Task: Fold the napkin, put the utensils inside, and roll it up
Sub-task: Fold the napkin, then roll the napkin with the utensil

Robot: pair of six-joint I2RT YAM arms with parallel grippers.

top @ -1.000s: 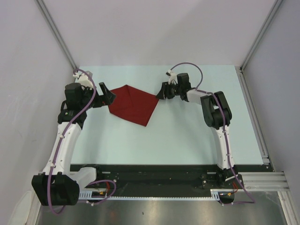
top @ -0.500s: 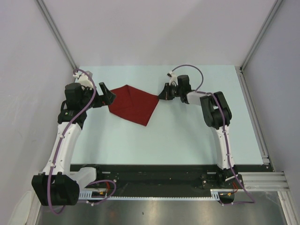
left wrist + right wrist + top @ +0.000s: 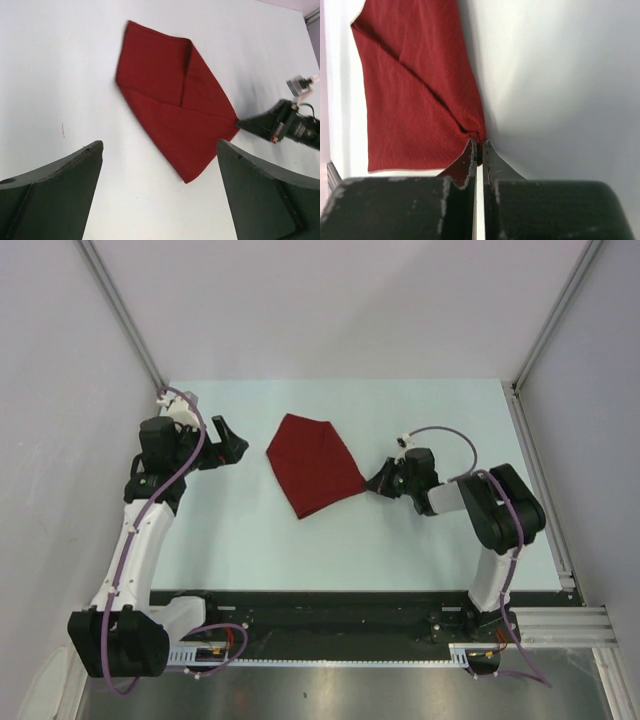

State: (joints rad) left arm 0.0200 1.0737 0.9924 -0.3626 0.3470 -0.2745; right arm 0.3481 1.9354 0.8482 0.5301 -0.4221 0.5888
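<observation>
The napkin [image 3: 315, 465], a dark red cloth of soft matte weave, lies folded into a kite-like shape on the smooth pale counter [image 3: 430, 410], with one flap creased across its top layer. Its 4 o'clock corner, bunched into small wrinkles, sits between the right arm's jaws, which are pinched together on it. The left arm's jaws stand wide apart at the napkin's 9 o'clock, well apart from it, holding nothing.

Bright even light, soft shadows, slightly blurry wrist views.
</observation>
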